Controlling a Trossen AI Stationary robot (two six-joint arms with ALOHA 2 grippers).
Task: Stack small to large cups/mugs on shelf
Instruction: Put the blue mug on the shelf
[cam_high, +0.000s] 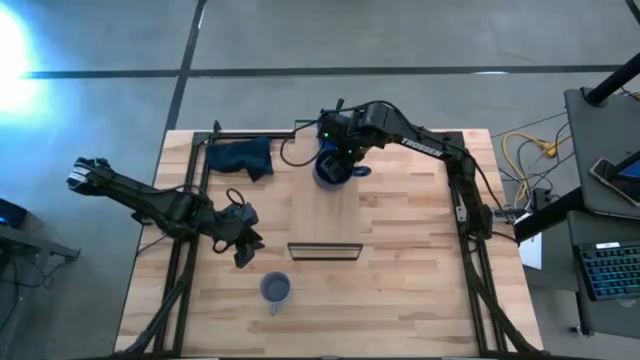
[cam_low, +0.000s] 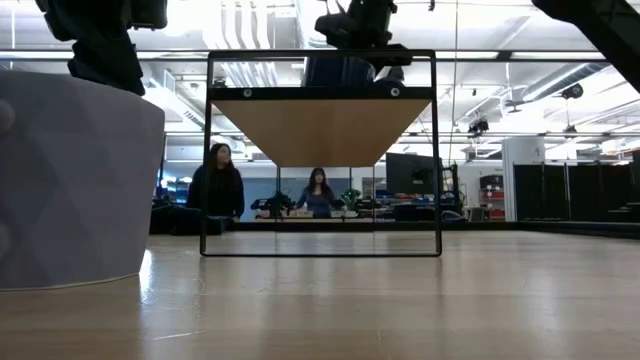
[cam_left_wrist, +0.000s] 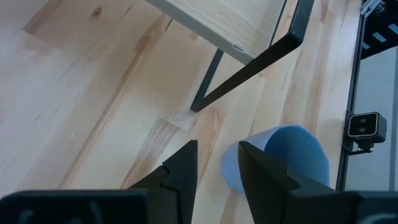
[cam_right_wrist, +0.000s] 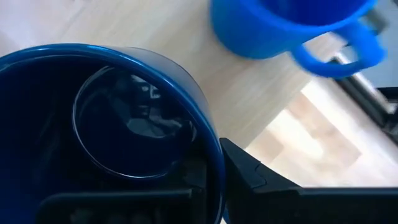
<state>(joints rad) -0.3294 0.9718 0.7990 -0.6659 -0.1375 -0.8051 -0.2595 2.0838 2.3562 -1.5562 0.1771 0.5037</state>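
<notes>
1. Nearest the low camera, the small grey-blue mug fills the left of that view, cut off by the frame edge; its handle cannot be seen there. In the high view it stands just in front of the shelf's framed end, on the left side, apart from it.
2. The shelf, taken as landmark, runs lengthwise down the middle of the table; its dark metal frame stands at the near end. From the low camera only its underside and the frame show.
3. The dark navy mug is at the shelf's far end, largely hidden under the right arm in the high view. The right gripper is clamped on its rim, one finger outside the wall; whether the mug's base touches the board cannot be told.
4. The bright blue mug sits just beside the navy one, cut off in the right wrist view and barely visible from above.
5. The left gripper hovers left of the shelf's framed end, fingers parted around nothing, grey-blue mug just past its tips.
6. A dark blue cloth lies left of the shelf's far end, near the table's edge.
7. To the right of the shelf the tabletop is bare wood.
8. Two people sit far behind the shelf in the low view, too small to detail.
</notes>
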